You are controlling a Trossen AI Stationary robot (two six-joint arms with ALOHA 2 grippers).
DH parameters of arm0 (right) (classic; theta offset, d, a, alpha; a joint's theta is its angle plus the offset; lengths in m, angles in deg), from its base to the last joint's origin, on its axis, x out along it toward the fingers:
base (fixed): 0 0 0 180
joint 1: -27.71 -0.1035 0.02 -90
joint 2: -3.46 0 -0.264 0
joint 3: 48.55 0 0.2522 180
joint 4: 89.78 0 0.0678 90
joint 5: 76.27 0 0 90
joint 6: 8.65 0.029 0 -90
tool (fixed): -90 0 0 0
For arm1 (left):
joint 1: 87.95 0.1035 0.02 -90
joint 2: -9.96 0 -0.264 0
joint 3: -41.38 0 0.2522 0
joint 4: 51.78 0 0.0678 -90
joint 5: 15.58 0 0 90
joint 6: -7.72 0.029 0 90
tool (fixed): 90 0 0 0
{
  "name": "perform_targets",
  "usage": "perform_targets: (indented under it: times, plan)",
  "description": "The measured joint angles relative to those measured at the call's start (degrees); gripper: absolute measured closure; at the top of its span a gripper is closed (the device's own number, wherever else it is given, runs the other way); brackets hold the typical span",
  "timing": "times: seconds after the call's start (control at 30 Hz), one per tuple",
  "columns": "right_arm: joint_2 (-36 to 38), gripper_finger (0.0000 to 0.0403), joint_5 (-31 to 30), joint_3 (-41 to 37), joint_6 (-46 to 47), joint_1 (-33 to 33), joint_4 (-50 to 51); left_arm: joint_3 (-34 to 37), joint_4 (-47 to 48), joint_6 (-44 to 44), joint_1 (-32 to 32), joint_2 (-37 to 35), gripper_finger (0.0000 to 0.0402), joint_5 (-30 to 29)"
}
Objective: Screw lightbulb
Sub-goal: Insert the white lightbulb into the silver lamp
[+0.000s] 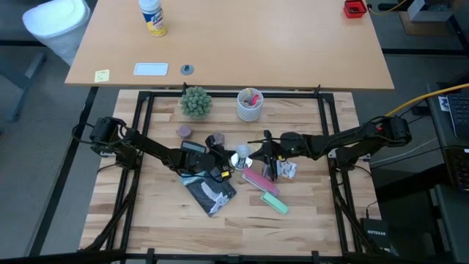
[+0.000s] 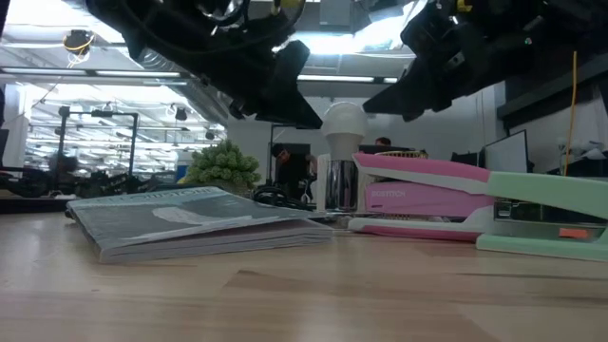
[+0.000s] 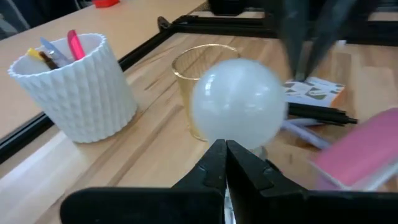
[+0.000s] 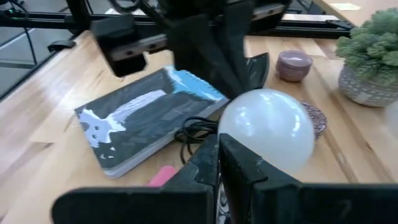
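The bulb [image 1: 241, 152] is seen standing upright at mid-table, directly between the two hands, with the left hand [image 3: 225, 163] closed just short of its globe on one side and the right hand [image 4: 217, 163] closed just short of it on the other; neither is seen to clamp anything, the fingers of each being pressed together. The step in hand is judged to be the approach before the turning: the bulb is faced but not gripped. For the next move, one hand would have to be opened and set round the glass, and the socket below steadied by the other. Just beyond the left hand, behind the bulb, an amber glass [image 3: 205, 68] and a white cup [image 3: 78, 87] are found; a book [image 4: 137, 121] lies past the right hand, with a cord [image 4: 196, 134] beside it. A pink stapler [image 2: 427, 195] is close by and could be knocked.
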State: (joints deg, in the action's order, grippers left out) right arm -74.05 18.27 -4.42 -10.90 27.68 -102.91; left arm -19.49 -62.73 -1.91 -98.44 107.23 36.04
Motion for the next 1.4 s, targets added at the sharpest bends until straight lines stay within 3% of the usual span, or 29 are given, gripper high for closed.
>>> perform_targets:
  times: [0.43,0.7,0.9,1.07,1.4]
  plan:
    - [2.4,0.0384,0.4,0.0,0.0,0.0,-1.8,0.0,1.6,4.4,-1.0,-2.8,0.0400,-1.1]
    - [7.2,0.0384,-8.9,0.0,-3.4,0.0,-1.9,0.0,1.3,3.6,-2.6,-4.9,0.0400,-1.1]
    - [5.3,0.0384,-14.0,0.0,-4.5,0.0,-1.6,0.0,1.3,2.1,-2.5,-4.9,0.0400,9.7]
    - [1.5,0.0384,-14.0,0.0,-4.5,0.0,-2.1,0.0,1.8,0.9,-1.4,-4.7,0.0400,13.8]
    - [-1.2,0.0384,-13.8,0.0,-4.1,0.0,-2.9,0.0,1.7,-0.6,1.0,-1.5,0.0400,13.3]
